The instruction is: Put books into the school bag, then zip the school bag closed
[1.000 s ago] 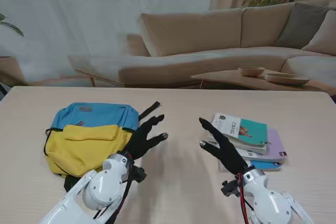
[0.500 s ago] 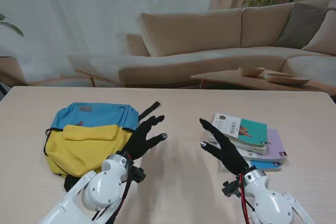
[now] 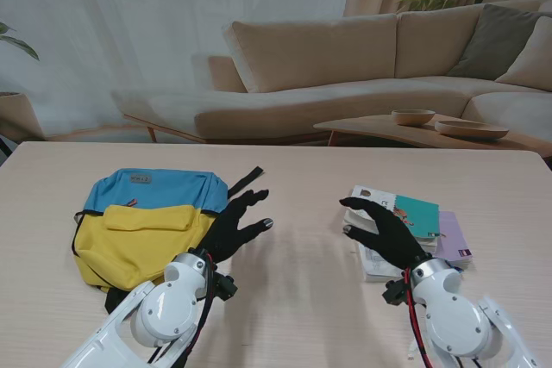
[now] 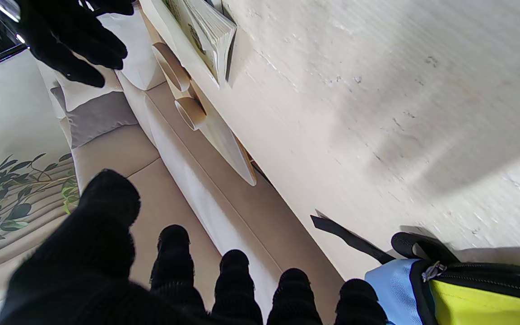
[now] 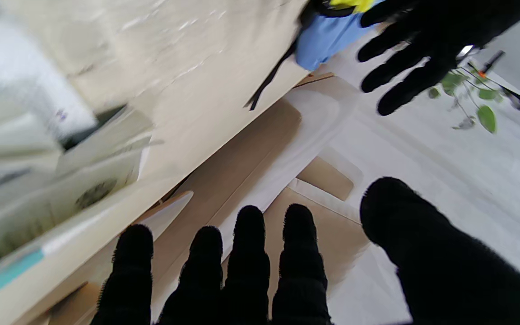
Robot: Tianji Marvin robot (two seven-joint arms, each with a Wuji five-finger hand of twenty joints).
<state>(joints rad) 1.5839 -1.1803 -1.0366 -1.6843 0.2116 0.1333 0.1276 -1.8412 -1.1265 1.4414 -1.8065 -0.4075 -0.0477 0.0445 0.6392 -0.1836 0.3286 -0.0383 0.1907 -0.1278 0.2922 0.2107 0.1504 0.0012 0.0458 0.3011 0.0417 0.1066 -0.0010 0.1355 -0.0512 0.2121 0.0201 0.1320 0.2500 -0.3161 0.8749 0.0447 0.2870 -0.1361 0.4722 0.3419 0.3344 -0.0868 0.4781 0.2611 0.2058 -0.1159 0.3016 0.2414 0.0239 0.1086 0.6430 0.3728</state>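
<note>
Books (image 3: 412, 230) under spread, empty right hand (image 3: 386, 232), contact unclear.

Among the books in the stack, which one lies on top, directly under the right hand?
The white-and-teal book lies on top of the stack, with the right hand over its near-left part. The purple book shows only as an edge lower down, on the right side.

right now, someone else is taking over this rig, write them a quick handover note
Left robot hand: open, holding nothing, fingers spread beside the school bag's right edge.
Right robot hand: open, holding nothing, over the near left part of the book stack; contact cannot be told.
School bag: lying flat on the table's left side; its zip looks closed.
Books: stacked on the table's right side, none lifted.
Done: nothing packed.
Left: open the bag, load the books, zip it shut.
</note>
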